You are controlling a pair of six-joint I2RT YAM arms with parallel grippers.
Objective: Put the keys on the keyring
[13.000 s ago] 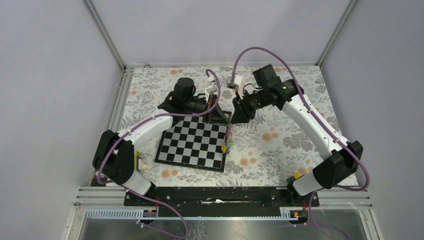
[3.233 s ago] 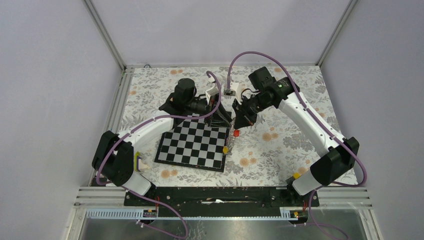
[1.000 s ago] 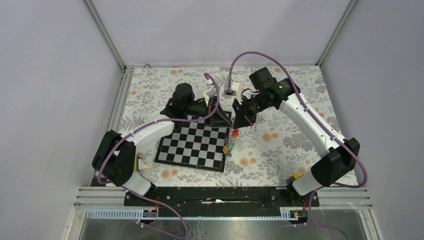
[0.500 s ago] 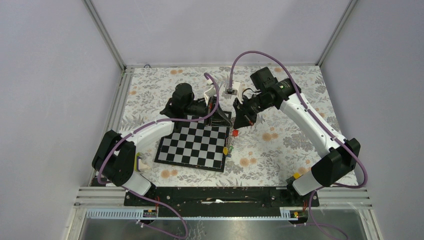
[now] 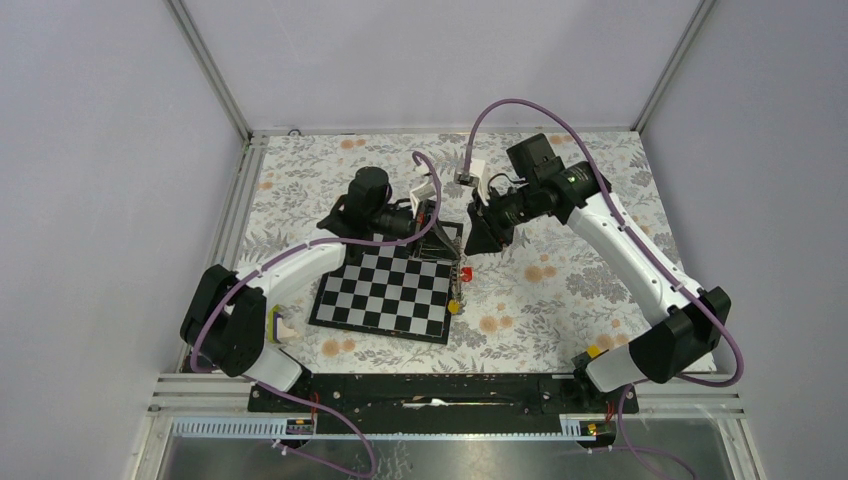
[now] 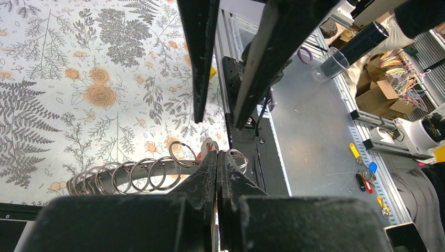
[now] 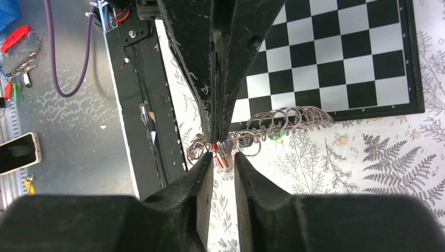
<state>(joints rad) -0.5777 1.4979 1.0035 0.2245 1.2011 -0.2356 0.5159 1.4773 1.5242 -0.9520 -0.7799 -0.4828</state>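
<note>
My left gripper (image 5: 446, 238) is shut on the keyring (image 6: 137, 173), a grey band that carries several small wire rings, and holds it above the chessboard's right edge. The gripper shows shut in the left wrist view (image 6: 216, 156) and the right wrist view (image 7: 216, 137). The keyring (image 7: 294, 116) arcs away over the board edge. A red-tagged key (image 7: 223, 157) hangs at the held end, just beyond the tips of my right gripper (image 7: 224, 167), which is open and not touching it. The right gripper (image 5: 478, 243) faces the left one. Red (image 5: 465, 272) and yellow (image 5: 452, 307) tags dangle below; a green tag (image 7: 276, 135) hangs under the rings.
The chessboard (image 5: 385, 290) lies on the flowered cloth in front of the left arm. The black base rail (image 7: 141, 79) runs along the near edge. Off the table lie a phone (image 7: 18, 152) and spare tagged keys (image 6: 364, 176).
My right gripper has barely moved and is still close to the left gripper. The red-tagged key now hangs slightly lower, under the left gripper. The left gripper stays shut.
</note>
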